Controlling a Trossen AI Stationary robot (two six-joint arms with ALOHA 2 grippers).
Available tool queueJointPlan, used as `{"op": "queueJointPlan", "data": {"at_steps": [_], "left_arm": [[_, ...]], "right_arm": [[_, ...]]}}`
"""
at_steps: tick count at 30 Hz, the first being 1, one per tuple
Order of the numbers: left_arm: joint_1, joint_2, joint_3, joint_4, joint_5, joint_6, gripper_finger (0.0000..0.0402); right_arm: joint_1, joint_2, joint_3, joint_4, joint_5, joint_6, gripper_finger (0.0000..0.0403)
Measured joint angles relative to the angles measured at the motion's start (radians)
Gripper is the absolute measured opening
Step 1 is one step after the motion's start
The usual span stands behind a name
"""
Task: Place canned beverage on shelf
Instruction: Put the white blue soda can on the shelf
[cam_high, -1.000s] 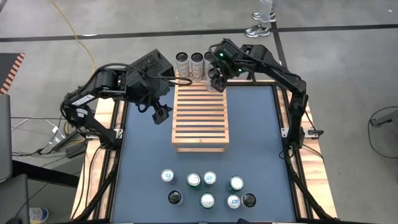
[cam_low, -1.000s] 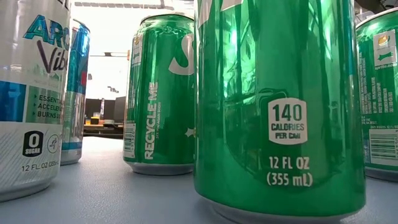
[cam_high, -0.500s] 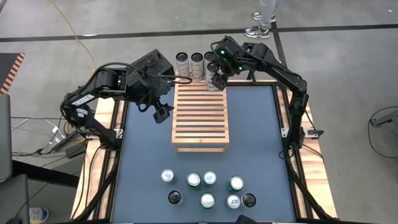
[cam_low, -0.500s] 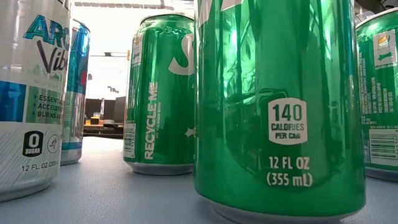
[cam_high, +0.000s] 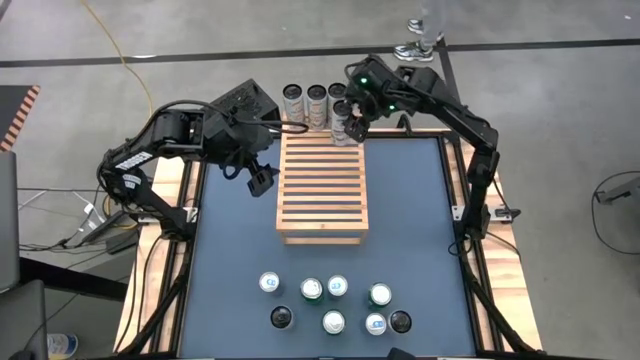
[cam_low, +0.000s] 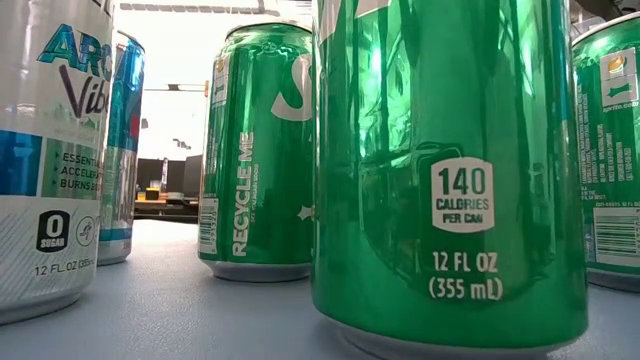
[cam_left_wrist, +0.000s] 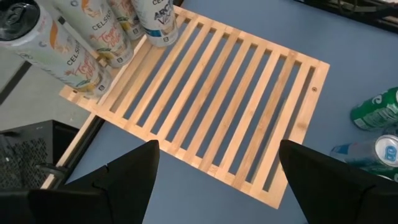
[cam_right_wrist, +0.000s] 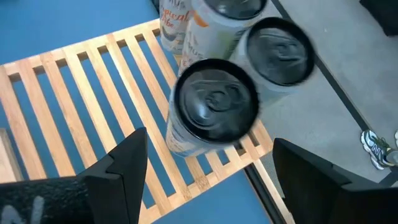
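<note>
Backing clear of a can just set at the top end of the shelf

Nearest us, at the bottom of the high view, loose cans (cam_high: 338, 287) wait on the blue table (cam_high: 420, 230); mid-frame lies the shelf (cam_high: 322, 185), and at its top right corner the placed can (cam_right_wrist: 214, 106) stands upright beside three others (cam_high: 317, 95). We should lift the right gripper (cam_high: 352, 122), jaws released and wide, straight up so neither finger tips it. The left gripper (cam_high: 258, 182) hangs open, empty, left of the shelf.

Light-brown slatted shelf (cam_high: 322, 186) on a blue table (cam_high: 420, 220); green cans (cam_low: 450, 170) nearby.
</note>
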Motion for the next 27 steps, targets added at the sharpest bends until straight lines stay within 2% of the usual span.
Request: {"op": "queueJointPlan", "data": {"at_steps": [7,11,13,15,17,20,23,27], "left_arm": [[0.014,0.000,0.000,0.023,0.008,-0.002,0.0319],[0.016,0.000,0.000,0.045,0.009,-0.001,0.0319],[0.016,0.000,0.000,0.059,0.010,0.012,0.0319],[0.016,-0.003,-0.001,0.098,0.029,0.015,0.0319],[0.016,-0.010,-0.001,0.158,0.061,0.031,0.0319],[0.015,-0.033,-0.001,0.223,0.065,0.058,0.0319],[0.018,-0.050,0.000,0.233,0.002,0.065,0.0319],[0.020,-0.051,-0.001,0.239,-0.077,0.066,0.0319]], "right_arm": [[-0.004,-0.073,0.001,-0.035,0.000,-0.017,0.0285],[-0.033,-0.097,-0.013,-0.060,-0.005,-0.031,0.0268],[-0.058,-0.100,-0.040,-0.065,-0.064,-0.066,0.0252],[-0.091,-0.105,-0.069,-0.052,-0.178,-0.097,0.0235],[-0.121,-0.130,-0.116,-0.016,-0.266,-0.124,0.0217],[-0.159,-0.180,-0.211,0.058,-0.289,-0.154,0.0189],[-0.181,-0.237,-0.349,0.154,-0.288,-0.165,0.0159],[-0.190,-0.323,-0.567,0.381,-0.289,-0.166,0.0114]]}}
